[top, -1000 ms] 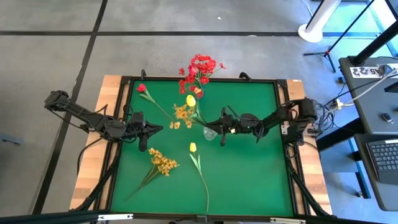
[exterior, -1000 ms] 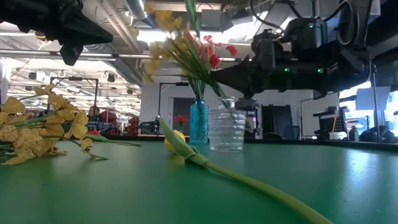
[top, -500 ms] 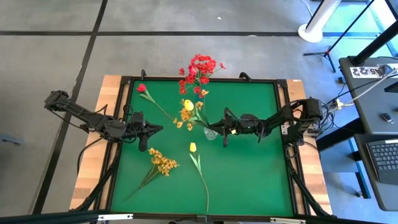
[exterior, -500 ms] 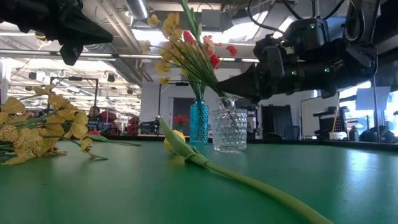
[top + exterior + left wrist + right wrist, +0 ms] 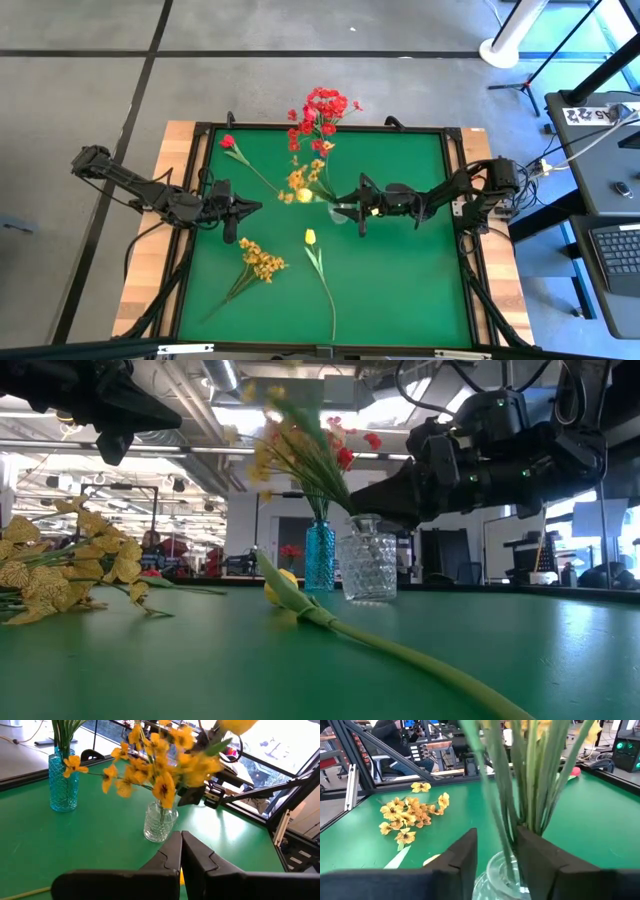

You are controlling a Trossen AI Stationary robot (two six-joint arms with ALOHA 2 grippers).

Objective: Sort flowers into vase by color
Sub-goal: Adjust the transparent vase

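Counter: green counter with 2 vases.
Change: right claw has just parted above the clear vase, releasing the yellow flowers.
Meaning: yellow bunch now stands there.
Left claw: clenched, empty, waiting.
Remaining: yellow spray, yellow tulip, red flower lying loose.

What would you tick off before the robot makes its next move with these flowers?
1. Right gripper let go of the yellow flowers: ok, its fingers stand apart by the stems.
2. Stems seated in the clear vase: ok, they run down into its neck.
3. Clear vase upright: ok, it stands on the green mat.
4. Red spray in the blue vase: ok, red blossoms rise from it.
5. Flowers left to sort: not ok, a yellow tulip, a yellow spray and a red flower lie on the mat.
6. Left gripper free: ok, shut and holding nothing.
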